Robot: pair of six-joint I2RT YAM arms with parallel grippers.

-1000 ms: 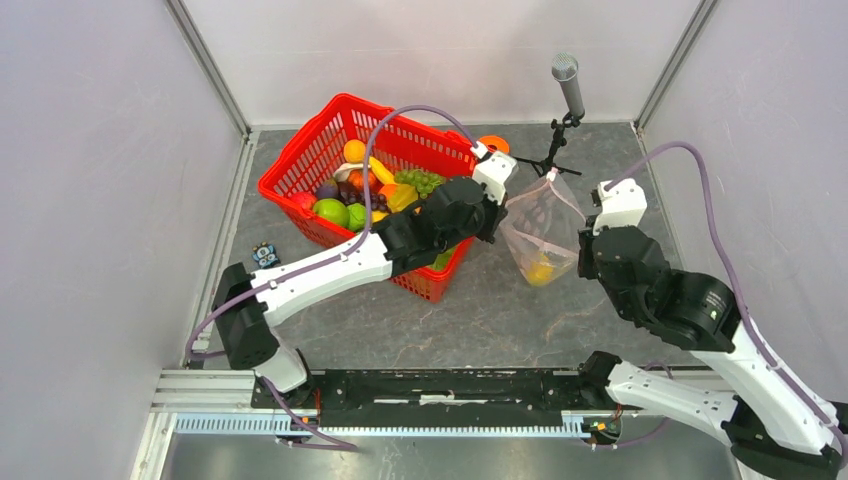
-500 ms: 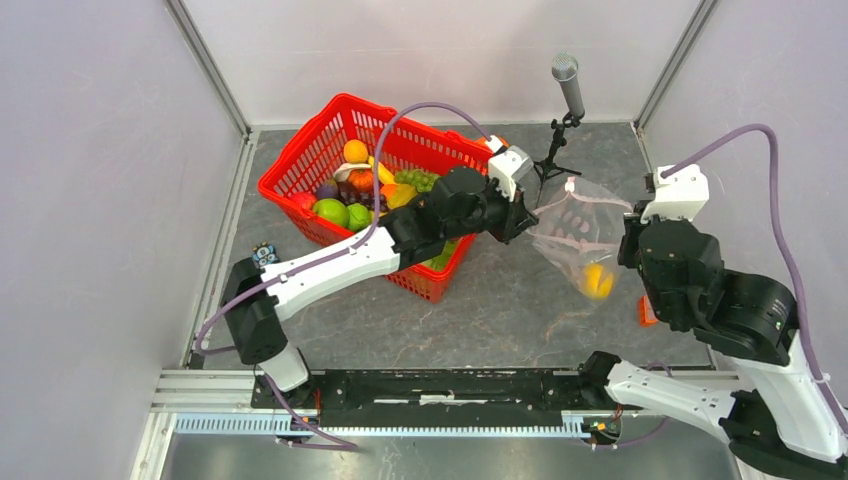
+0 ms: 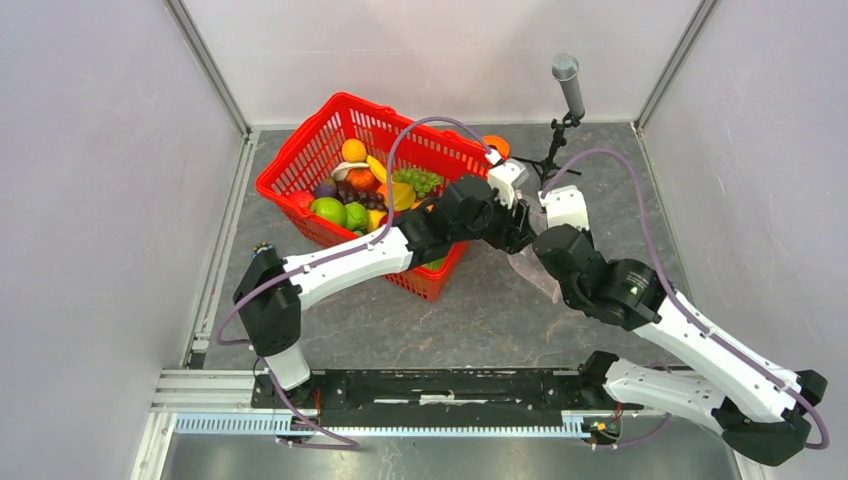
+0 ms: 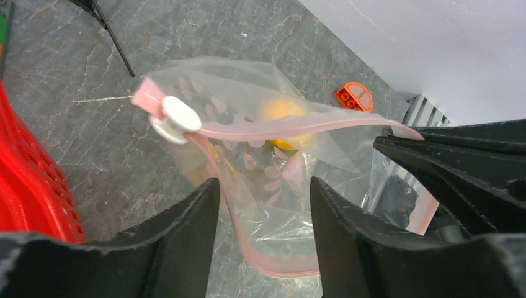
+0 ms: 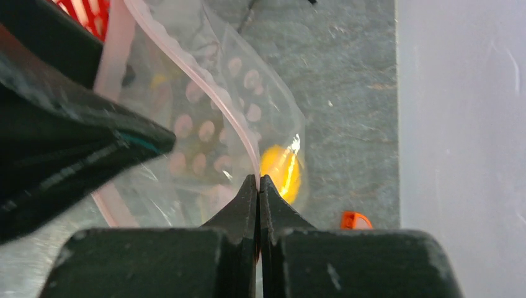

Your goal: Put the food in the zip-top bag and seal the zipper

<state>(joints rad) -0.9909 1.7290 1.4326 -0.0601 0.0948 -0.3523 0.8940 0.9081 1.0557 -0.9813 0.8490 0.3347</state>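
While my right gripper [image 5: 258, 179] pinches shut on the pale-pink zipper strip [image 4: 310, 126] of the clear crinkly plastic zip-top bag [image 4: 236, 99], my left gripper [image 4: 263, 192], half-open and empty, faces that strip running crosswise just ahead.

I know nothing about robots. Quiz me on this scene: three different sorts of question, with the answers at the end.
1. True or false: the right gripper is shut on the pink edge of the bag.
2. What colour is the food inside the bag? A red, B yellow, C purple.
3. Fill in: the other toy fruits lie in the red ____.
Key: 1 true; 2 B; 3 basket.
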